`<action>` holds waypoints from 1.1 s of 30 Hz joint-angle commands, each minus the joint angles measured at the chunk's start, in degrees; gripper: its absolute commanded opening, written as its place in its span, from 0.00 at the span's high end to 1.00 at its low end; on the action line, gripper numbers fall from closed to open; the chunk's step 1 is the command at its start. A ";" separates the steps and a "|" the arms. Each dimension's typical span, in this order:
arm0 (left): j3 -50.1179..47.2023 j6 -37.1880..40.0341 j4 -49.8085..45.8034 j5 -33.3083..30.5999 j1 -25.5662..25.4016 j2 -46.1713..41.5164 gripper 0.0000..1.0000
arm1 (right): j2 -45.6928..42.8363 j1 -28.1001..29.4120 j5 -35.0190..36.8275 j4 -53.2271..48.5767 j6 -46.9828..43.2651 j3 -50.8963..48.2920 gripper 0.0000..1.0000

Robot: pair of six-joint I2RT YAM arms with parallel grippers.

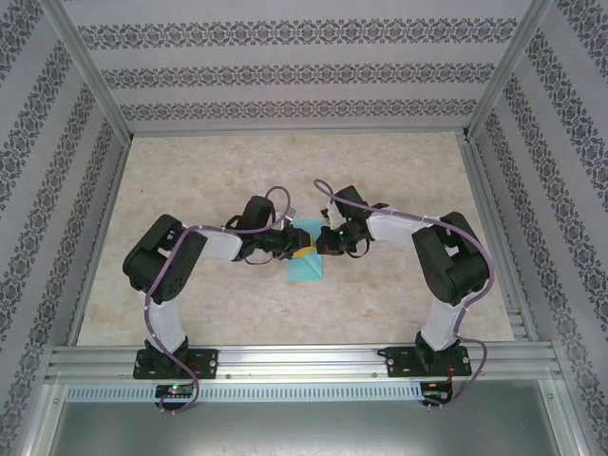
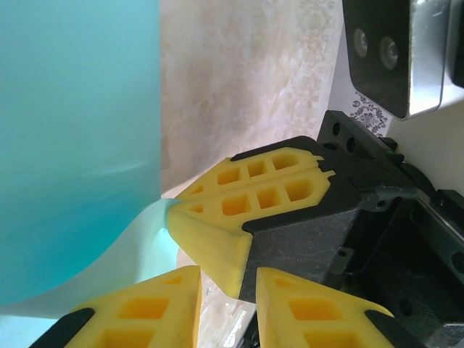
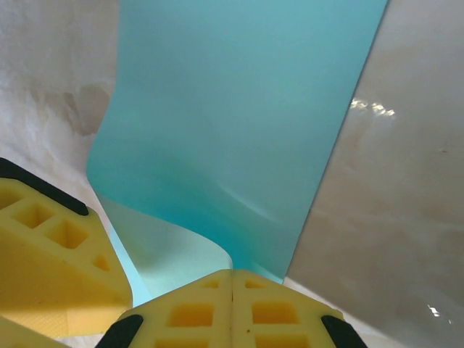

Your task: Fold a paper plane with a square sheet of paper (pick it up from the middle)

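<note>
Patterned wall panels [image 1: 285,71] are seen enclosing a pale marbled counter [image 1: 399,285]. At its centre, the square sheet of paper [image 1: 306,266] is located between both end effectors, with one edge curled upward so that the paler underside is exposed. The right end effector [image 3: 232,308] is closed, its fingers clamped on that raised edge. The left end effector [image 2: 228,308] is positioned just beside it, fingers slightly apart; whether it touches the sheet cannot be told.
</note>
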 commanded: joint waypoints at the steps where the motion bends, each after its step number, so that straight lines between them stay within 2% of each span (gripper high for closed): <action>1: 1.47 1.03 -0.05 0.19 -0.86 1.28 0.73 | 1.05 -0.63 0.89 0.22 -1.08 1.40 0.96; 33: 1.94 3.76 -4.71 -1.69 -0.84 3.50 0.75 | 3.07 -0.57 1.73 -0.64 -0.88 1.70 0.95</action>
